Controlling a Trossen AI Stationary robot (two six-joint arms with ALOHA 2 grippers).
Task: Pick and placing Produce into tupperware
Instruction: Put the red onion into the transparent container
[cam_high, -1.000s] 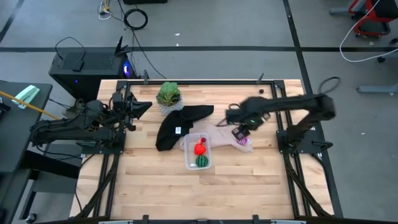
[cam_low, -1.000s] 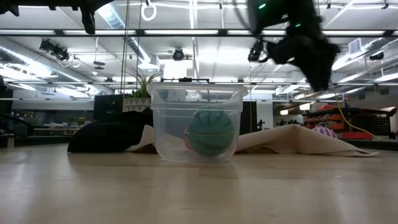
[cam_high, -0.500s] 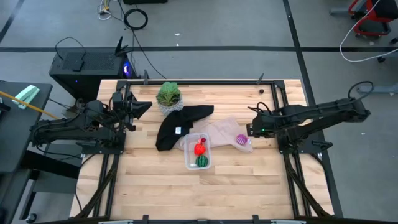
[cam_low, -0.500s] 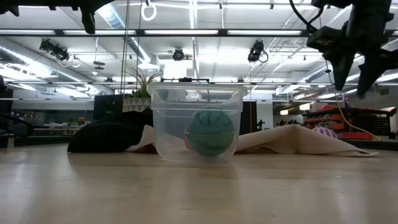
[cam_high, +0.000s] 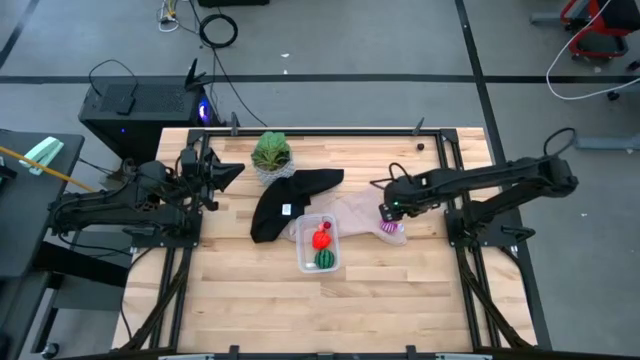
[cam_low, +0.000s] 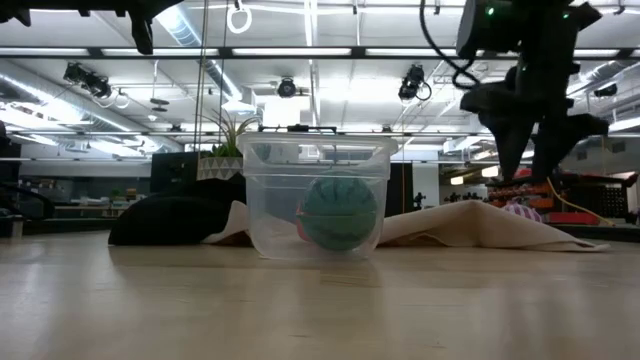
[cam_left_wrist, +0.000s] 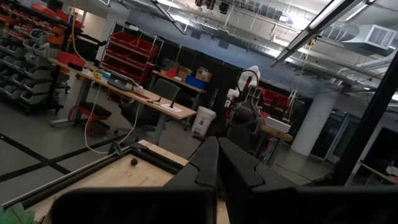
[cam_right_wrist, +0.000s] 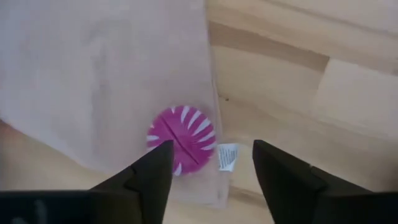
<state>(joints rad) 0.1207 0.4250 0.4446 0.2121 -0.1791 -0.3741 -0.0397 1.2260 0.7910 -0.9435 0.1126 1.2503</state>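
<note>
Right below your right pincer (cam_right_wrist: 208, 180), fingers spread and empty, sits the magenta fruit (cam_right_wrist: 181, 140) on the beige cloth (cam_right_wrist: 93, 81), so drop straight down.

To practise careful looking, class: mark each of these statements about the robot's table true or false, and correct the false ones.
1. The clear tub holds a red fruit and a green melon-like fruit. True.
2. The magenta fruit lies inside the tub. False: it lies on the beige cloth, outside the tub.
3. The right claw is open above the magenta fruit. True.
4. The left claw is holding a fruit. False: it is shut on nothing, waiting at the table's left edge.
5. The leafy plant stands in the tub. False: it stands near the far edge, beside the black cloth.
</note>
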